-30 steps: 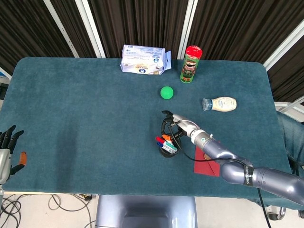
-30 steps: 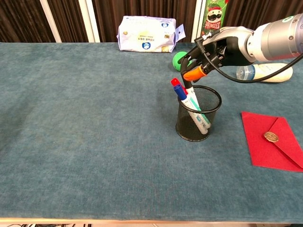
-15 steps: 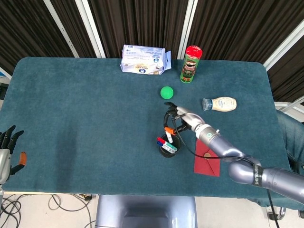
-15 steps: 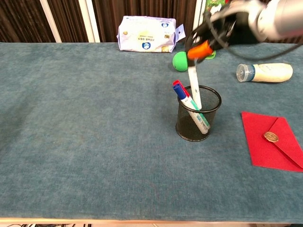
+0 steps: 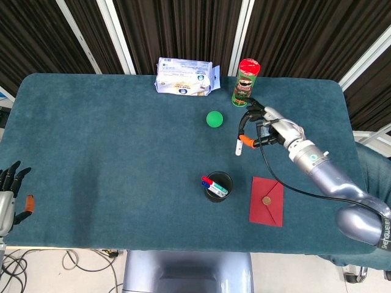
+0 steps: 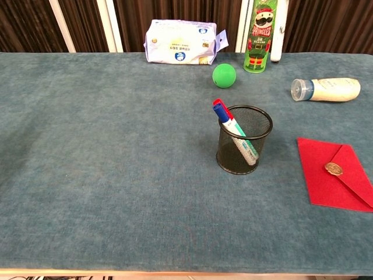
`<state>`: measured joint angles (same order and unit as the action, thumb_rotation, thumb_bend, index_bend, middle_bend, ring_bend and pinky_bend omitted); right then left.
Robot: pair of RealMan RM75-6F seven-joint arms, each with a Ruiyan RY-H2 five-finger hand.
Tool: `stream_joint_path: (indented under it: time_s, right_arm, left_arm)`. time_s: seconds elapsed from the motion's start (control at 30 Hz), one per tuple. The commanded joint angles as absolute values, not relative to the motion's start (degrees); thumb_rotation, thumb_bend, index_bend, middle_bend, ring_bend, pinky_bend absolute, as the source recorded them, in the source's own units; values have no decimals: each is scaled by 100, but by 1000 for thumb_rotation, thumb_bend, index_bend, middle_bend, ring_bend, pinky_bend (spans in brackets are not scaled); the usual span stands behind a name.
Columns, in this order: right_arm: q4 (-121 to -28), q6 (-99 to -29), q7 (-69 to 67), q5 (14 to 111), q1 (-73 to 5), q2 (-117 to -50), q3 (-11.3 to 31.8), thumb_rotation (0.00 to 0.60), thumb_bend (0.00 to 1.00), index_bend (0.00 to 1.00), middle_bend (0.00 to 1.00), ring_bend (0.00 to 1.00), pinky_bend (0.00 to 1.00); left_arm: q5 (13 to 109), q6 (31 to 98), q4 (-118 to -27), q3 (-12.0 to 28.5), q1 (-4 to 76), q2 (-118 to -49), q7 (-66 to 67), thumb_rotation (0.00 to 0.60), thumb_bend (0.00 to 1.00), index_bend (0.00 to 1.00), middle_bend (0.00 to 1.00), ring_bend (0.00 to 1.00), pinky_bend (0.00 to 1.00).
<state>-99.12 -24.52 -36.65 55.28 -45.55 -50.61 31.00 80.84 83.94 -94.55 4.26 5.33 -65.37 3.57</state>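
A white marker is hanging nearly upright in the air, pinched at its cap end by the right hand, above the cloth between the green ball and the bottle; in the chest view only its white barrel is showing, at the top edge beside the can. The black mesh cup is standing upright near the table's middle, well apart from the marker, and is holding red, blue and green-and-white markers leaning to one side.
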Motion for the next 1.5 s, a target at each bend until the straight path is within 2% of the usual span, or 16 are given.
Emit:
stream_joint_path:
  time_s: [0.03, 0.3, 0.63, 0.87, 1.03, 1.1, 1.17, 1.27, 1.37, 1.5]
  right_arm:
    - [-9787, -2394, -3851, 5710, -4373, -4968, 3167, 600, 468, 611, 0, 105, 204]
    - [-9403, -2017, -3895, 6169, -4127, -5018, 2818, 600, 468, 613, 0, 105, 204]
    - [-8965, -1787, -4023, 7048, -3711, -5437, 2265, 600, 462, 617, 0, 105, 204]
    - [-8798, -1495, -4165, 7552, -3686, -5673, 1992, 600, 449, 617, 0, 104, 204]
    - [-8780, -1376, -4149, 7894, -3807, -5881, 1836, 600, 368, 616, 0, 88, 204]
    - [-8784, -1226, -4066, 8010, -3919, -5937, 1734, 600, 290, 550, 0, 72, 204]
    - [-8813, -1066, -3983, 8080, -4043, -6001, 1642, 600, 192, 353, 0, 60, 204]
    - [-8881, -1093, -3976, 8005, -4148, -6130, 1651, 600, 103, 135, 0, 54, 204]
    - [-8876, -1463, -3986, 7842, -4152, -6237, 1790, 600, 82, 50, 0, 54, 204]
    - [-8782, -2162, -3715, 7601, -4102, -6344, 1940, 600, 82, 29, 0, 56, 204]
  left_arm:
    - [8066, 8394, -9459, 435, 530, -6539, 349, 600, 516, 123, 6, 43, 18]
    - [8070, 8402, -9467, 426, 522, -6536, 356, 600, 516, 123, 6, 43, 18]
    - [8066, 8398, -9470, 429, 525, -6537, 360, 600, 516, 123, 6, 43, 18]
    - [8054, 8391, -9477, 428, 526, -6544, 374, 600, 516, 123, 6, 43, 18]
    - [8049, 8391, -9483, 430, 525, -6542, 381, 600, 516, 123, 6, 43, 18]
    - [8045, 8391, -9483, 432, 526, -6541, 380, 600, 516, 123, 6, 44, 18]
    - [8044, 8397, -9484, 436, 524, -6538, 370, 600, 516, 123, 6, 45, 18]
    - [8034, 8408, -9485, 441, 515, -6532, 356, 600, 516, 123, 6, 45, 18]
    - [8014, 8417, -9489, 450, 507, -6529, 347, 600, 516, 122, 6, 45, 18]
    - [7981, 8422, -9494, 465, 501, -6526, 332, 600, 516, 123, 6, 45, 18]
